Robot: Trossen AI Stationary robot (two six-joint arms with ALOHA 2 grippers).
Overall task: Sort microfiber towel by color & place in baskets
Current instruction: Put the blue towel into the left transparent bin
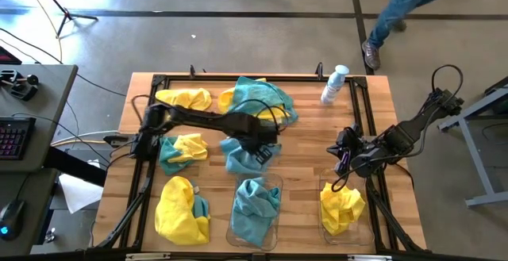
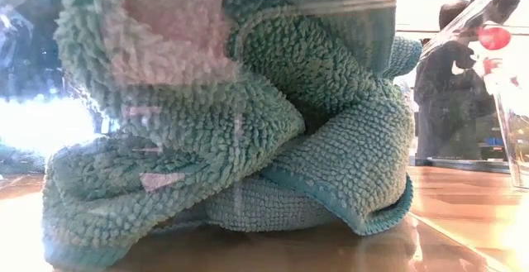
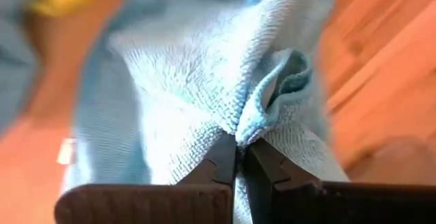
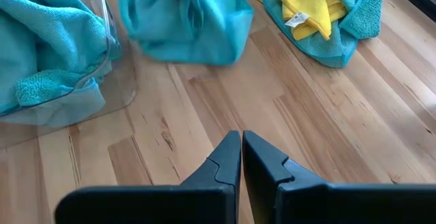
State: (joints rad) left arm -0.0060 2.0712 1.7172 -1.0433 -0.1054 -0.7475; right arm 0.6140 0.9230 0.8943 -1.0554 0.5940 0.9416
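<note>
High view: left gripper at table centre, jaws pinching a teal towel at 12 o'clock from the teal-filled basket. Right gripper, jaws pressed together, empty, at 12 o'clock from the yellow-filled basket.

Open wood on the tabletop btwn the centre basket and right basket gives a clear lane. Towel heaps crowd the left half; a spray bottle stands at the far edge.
</note>
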